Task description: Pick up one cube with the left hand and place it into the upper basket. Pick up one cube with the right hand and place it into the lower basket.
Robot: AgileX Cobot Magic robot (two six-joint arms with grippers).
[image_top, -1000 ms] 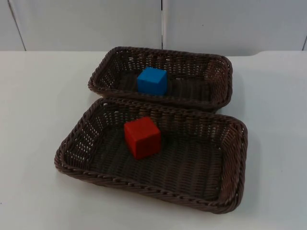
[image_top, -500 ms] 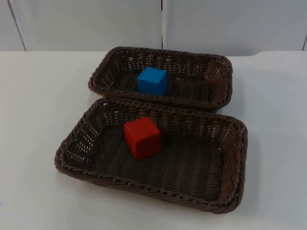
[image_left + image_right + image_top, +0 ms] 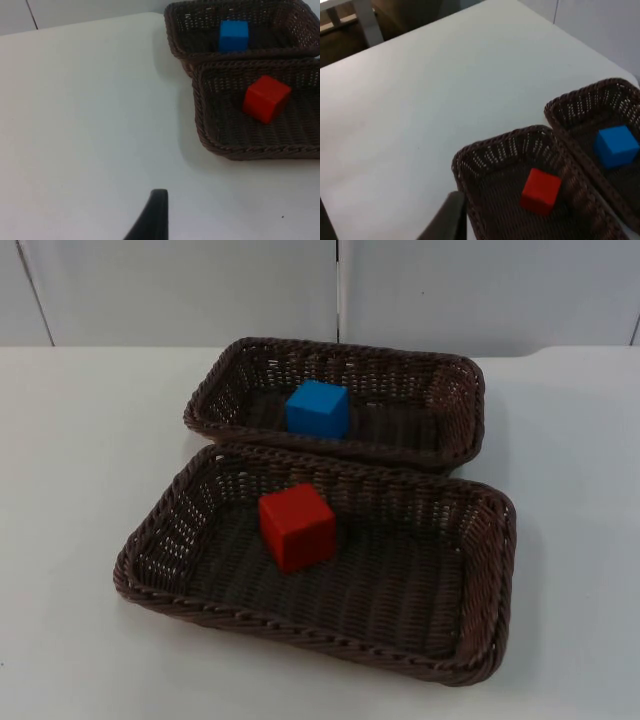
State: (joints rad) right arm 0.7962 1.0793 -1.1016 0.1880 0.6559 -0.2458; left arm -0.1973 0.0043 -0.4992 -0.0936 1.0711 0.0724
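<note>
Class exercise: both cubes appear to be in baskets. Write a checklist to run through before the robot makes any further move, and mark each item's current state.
1. Blue cube inside the upper brown wicker basket: ok.
2. Red cube inside the lower brown wicker basket: ok.
3. Both cubes resting on the basket floors, not on a rim: ok.
4. Both baskets sitting flat on the white table: ok.
5. Whether the left and right end effector are open: cannot tell.

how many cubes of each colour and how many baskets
blue cube: 1, in the upper basket
red cube: 1, in the lower basket
brown wicker baskets: 2
total: 4 things
</note>
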